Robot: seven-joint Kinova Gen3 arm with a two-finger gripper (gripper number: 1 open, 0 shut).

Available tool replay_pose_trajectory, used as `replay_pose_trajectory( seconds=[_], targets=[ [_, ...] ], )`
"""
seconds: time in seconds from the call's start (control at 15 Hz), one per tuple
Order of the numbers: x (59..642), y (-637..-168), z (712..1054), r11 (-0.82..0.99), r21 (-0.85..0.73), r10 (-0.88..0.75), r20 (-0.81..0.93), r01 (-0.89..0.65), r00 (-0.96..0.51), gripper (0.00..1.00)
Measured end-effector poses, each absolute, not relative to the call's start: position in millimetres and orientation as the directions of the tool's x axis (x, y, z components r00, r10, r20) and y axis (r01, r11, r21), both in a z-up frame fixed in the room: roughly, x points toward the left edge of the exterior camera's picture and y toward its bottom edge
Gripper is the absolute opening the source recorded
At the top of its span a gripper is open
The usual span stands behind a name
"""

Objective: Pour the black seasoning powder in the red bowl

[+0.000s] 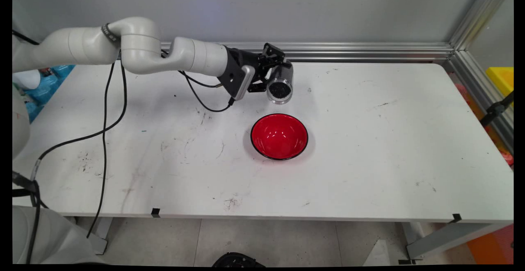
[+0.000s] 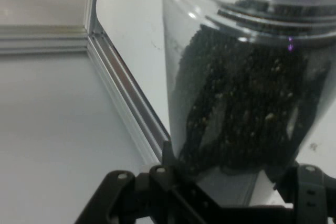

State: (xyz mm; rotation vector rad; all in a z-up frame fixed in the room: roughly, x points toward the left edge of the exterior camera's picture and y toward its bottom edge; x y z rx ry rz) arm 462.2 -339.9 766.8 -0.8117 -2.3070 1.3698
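Gripping a clear cylindrical jar [image 1: 280,83] of black granules; gripper [image 1: 274,71] behind glossy red bowl [image 1: 279,136].

The main view looks from above the near edge of the table [image 1: 369,172], downward and across it to the grey wall [image 1: 287,12] behind the far edge. It stands far enough to show almost the whole table top, with the floor under the near edge. The hand view looks from the wrist along the gripper [image 2: 231,182], very near to a clear cup [image 2: 241,77] that fills about the right half of it. Both views share this cup [image 1: 280,83], the table surface and the metal rail [image 2: 126,103] along the table's far edge [image 1: 369,51].
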Motion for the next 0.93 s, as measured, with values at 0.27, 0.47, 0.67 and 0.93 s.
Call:
replay_pose_trajectory(
  seconds=[0.27, 0.47, 0.67, 0.93],
  targets=[
    [456.8, -337.2, 763.9, 0.286, -0.887, 0.643, -0.103, 0.362, -0.759, 0.0],
    [452.0, -335.7, 761.4, 0.218, -0.888, 0.647, -0.179, 0.404, -0.741, 0.0],
    [448.4, -334.4, 758.7, 0.173, -0.885, 0.648, -0.228, 0.432, -0.727, 0.0],
    [444.0, -332.2, 753.8, 0.123, -0.877, 0.646, -0.285, 0.465, -0.708, 0.0]
  ],
)
